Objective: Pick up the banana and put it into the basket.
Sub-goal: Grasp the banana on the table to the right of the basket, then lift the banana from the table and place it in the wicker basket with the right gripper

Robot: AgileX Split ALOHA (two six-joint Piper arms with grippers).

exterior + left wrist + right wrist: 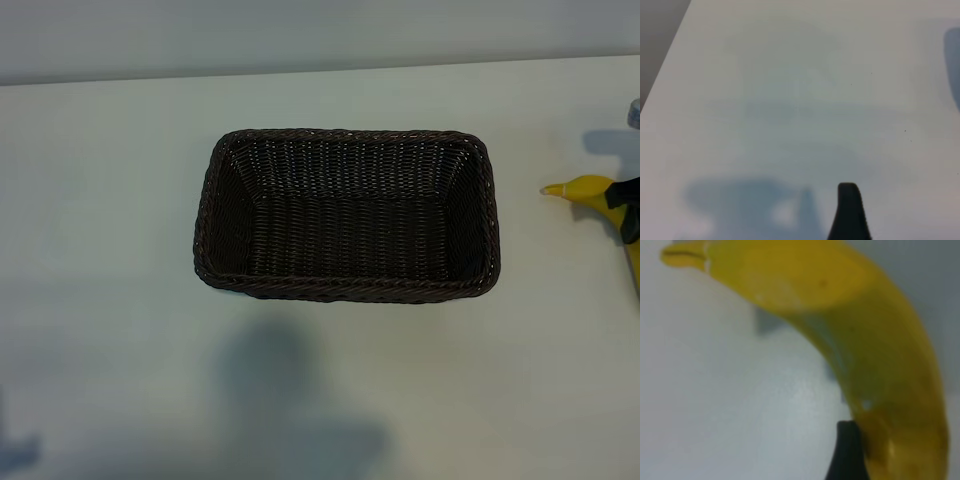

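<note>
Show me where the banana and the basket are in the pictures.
banana (590, 190): exterior view, on the yellow body near its stem end.
basket (345, 291): exterior view, on the braided front rim.

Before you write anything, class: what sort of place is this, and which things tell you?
Probably a lab test bench: a bare white table holding only a wicker basket and a banana, with a robot's right gripper at the banana.
</note>
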